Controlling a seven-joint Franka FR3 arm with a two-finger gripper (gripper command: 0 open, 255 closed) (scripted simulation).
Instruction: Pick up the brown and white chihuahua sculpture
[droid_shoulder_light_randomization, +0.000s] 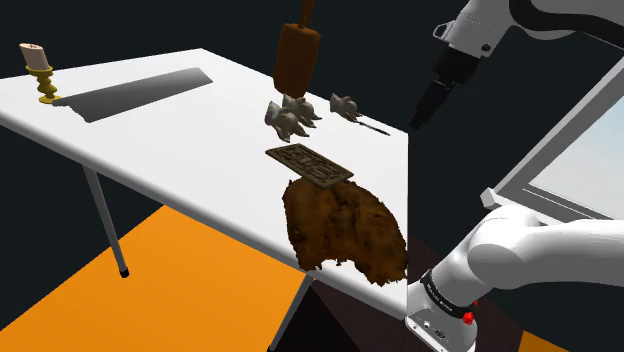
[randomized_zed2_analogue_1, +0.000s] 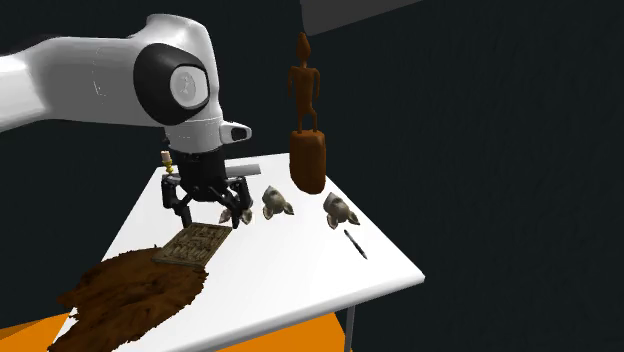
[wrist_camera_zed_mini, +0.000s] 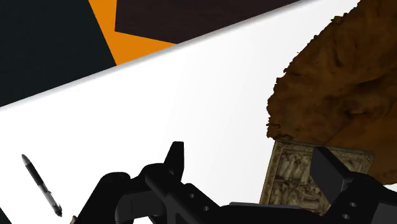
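Second exterior view: gripper (randomized_zed2_analogue_1: 211, 217) hangs wide open and empty above the plaque (randomized_zed2_analogue_1: 192, 243), near small grey figurines (randomized_zed2_analogue_1: 277, 204).

The small grey-brown and white chihuahua sculpture (droid_shoulder_light_randomization: 343, 105) (randomized_zed2_analogue_1: 338, 208) is lying tipped over on the white desk (droid_shoulder_light_randomization: 200, 130). It is sitting near the shoulder view's far edge, just beside a dark pen (droid_shoulder_light_randomization: 375, 127), with nothing touching it.
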